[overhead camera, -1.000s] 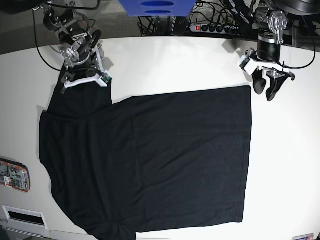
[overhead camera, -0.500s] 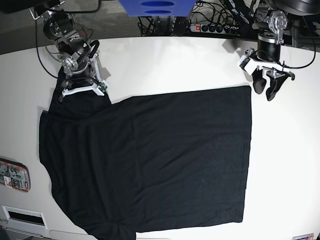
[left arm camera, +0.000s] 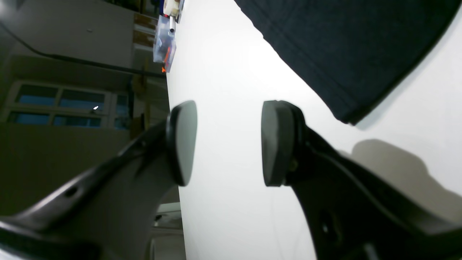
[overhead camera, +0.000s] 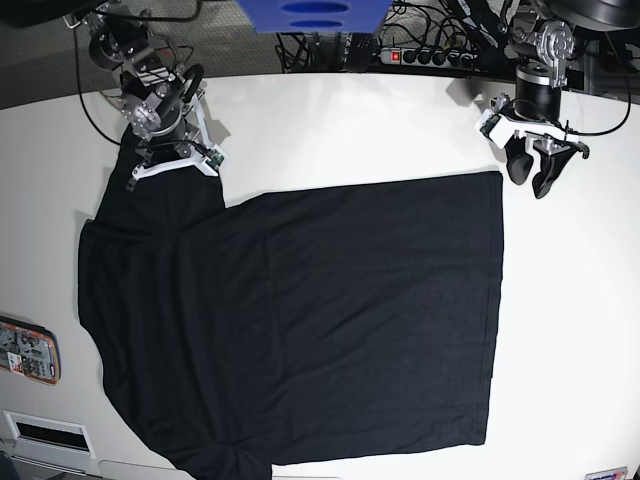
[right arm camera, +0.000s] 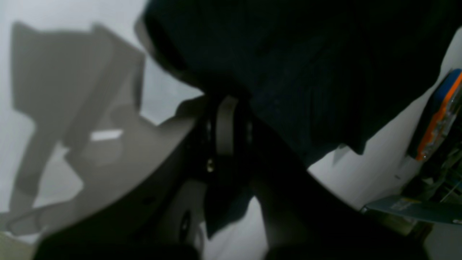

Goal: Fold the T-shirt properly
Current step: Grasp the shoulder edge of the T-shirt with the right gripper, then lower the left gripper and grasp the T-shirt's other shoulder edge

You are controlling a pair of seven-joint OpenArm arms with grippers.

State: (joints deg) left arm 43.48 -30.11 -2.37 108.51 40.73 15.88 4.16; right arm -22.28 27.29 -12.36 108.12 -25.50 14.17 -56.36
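The black T-shirt (overhead camera: 290, 320) lies spread flat (one sleeve pinched).

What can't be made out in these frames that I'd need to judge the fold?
- Right gripper grip: the right wrist view is dark and blurred; T-shirt fabric covers the fingertips.
- Neck label: not visible in any view.
- Lower sleeve: cut off by the base view's bottom edge.
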